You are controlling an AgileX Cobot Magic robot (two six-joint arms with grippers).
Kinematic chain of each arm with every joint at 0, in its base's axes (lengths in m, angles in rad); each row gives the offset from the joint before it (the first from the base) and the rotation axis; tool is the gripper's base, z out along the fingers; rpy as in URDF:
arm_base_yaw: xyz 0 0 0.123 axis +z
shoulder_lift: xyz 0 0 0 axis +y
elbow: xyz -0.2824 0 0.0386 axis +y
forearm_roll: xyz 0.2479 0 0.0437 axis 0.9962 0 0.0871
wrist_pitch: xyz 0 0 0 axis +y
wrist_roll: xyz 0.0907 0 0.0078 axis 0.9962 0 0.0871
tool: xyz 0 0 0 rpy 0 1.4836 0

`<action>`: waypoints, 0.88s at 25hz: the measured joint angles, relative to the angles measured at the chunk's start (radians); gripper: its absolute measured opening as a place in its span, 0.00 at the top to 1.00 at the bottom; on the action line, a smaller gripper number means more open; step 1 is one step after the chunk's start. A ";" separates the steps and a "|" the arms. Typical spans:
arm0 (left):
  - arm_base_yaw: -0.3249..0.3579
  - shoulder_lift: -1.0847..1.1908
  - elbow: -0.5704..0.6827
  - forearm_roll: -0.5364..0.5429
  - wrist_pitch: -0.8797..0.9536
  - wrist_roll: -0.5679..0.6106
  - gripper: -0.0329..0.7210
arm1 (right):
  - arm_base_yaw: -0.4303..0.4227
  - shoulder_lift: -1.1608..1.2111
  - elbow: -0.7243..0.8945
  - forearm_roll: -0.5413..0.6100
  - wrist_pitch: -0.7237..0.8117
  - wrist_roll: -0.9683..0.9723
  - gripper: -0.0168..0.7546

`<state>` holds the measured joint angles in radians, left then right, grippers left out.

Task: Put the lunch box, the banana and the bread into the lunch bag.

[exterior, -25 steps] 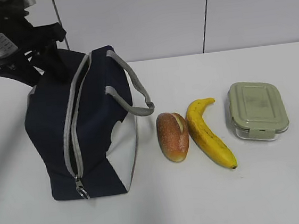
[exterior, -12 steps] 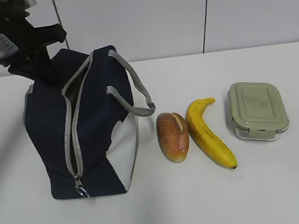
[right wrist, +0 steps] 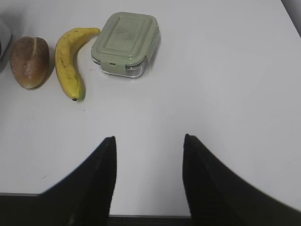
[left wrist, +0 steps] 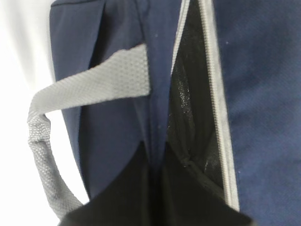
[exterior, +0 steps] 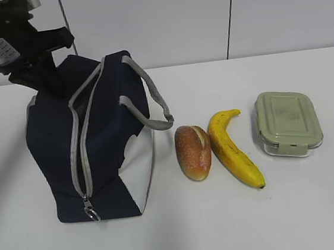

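The navy lunch bag (exterior: 98, 150) stands at the left of the table with its zipper open along the top. My left gripper (exterior: 45, 78) is at the bag's back top edge, shut on the navy fabric (left wrist: 157, 150) beside the opening, which shows a dark gap (left wrist: 188, 108). The bread (exterior: 193, 151), the banana (exterior: 232, 148) and the green-lidded lunch box (exterior: 287, 122) lie in a row to the bag's right. My right gripper (right wrist: 148, 139) is open and empty over bare table, with the lunch box (right wrist: 126, 42), banana (right wrist: 68, 59) and bread (right wrist: 29, 55) ahead of it.
A grey handle (exterior: 153, 102) hangs over the bag's right side toward the bread; the other handle (left wrist: 89, 84) shows in the left wrist view. The white table (exterior: 295, 207) ends at a white wall behind.
The bag's left top flap has been gripped by my left gripper. The food items and lunch box have not moved.
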<state>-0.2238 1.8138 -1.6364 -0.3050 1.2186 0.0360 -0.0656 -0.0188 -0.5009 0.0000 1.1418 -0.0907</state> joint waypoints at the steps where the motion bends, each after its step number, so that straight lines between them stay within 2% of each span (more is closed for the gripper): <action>1: 0.000 0.000 0.000 0.000 0.000 0.000 0.96 | 0.000 0.000 0.000 0.006 0.000 0.000 0.53; 6: 0.000 0.000 0.000 0.000 0.001 0.000 0.96 | 0.000 0.017 0.000 0.007 0.000 0.000 0.53; 12: 0.000 0.000 0.000 0.000 0.001 0.000 0.96 | 0.017 0.220 -0.008 0.000 -0.015 0.037 0.53; 17: 0.000 0.000 0.000 0.000 0.001 0.000 0.96 | 0.029 0.379 -0.017 0.000 -0.148 0.077 0.53; 22: 0.000 0.000 0.000 0.000 0.001 0.000 0.96 | 0.029 0.557 -0.017 0.062 -0.293 0.083 0.53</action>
<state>-0.2238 1.8138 -1.6364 -0.3050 1.2194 0.0360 -0.0369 0.5383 -0.5176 0.0616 0.8490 -0.0077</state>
